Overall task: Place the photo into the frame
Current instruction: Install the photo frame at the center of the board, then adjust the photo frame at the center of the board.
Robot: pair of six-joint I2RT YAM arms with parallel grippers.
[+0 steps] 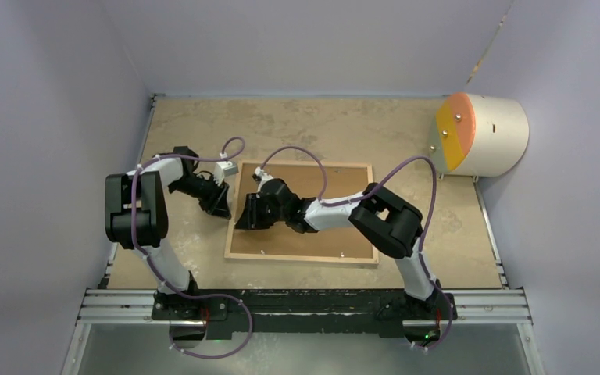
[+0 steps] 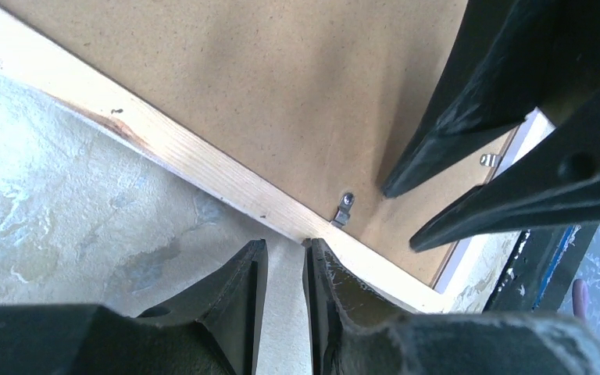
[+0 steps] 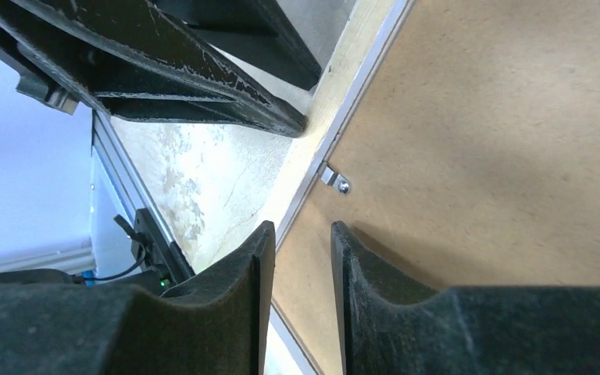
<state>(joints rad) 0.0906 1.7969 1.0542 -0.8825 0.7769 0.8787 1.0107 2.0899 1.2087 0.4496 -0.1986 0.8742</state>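
At table centre, frame (image 1: 305, 257) lies face-down, brown board (image 1: 320, 241) clipped in; photo not in view. L gripper (image 1: 223, 205) & R gripper (image 1: 244, 216) slightly parted, holding nothing. Step: prob closing back; next R gripper backs away.

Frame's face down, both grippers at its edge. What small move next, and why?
Probably lift the right gripper away from the small metal clip: it already pins the plain brown backing board inside the light wood-backed frame, and the parted jaws hover right beside it.
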